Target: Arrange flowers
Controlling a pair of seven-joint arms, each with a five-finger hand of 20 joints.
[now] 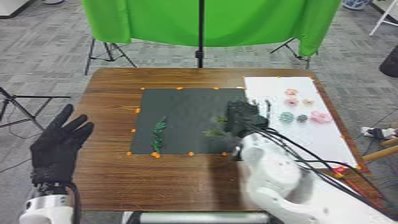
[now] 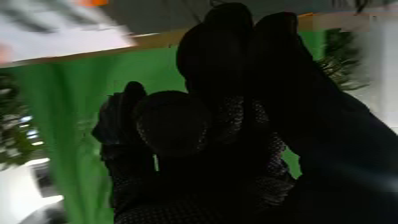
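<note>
Item: your left hand [image 1: 60, 147], black-gloved, fingers straight and released, beside the brown wooden worktop [image 1: 107, 100]. Item: your right hand [image 1: 244, 119], black-gloved, where dark rectangular sheet [image 1: 182, 107] meets white rectangular sheet [image 1: 266, 85]; whether it grips anything, you cannot tell. Stock: long leafy green sprig [image 1: 159, 135] on the dark sheet; ruffled pink flower [image 1: 321, 117] on the white. Hazard: a low sideways sweep may drag the small green sprigs [image 1: 214, 133] at your right hand askew.

the flowers [image 1: 321, 117] are pink, peach and perhaps teal.
</note>
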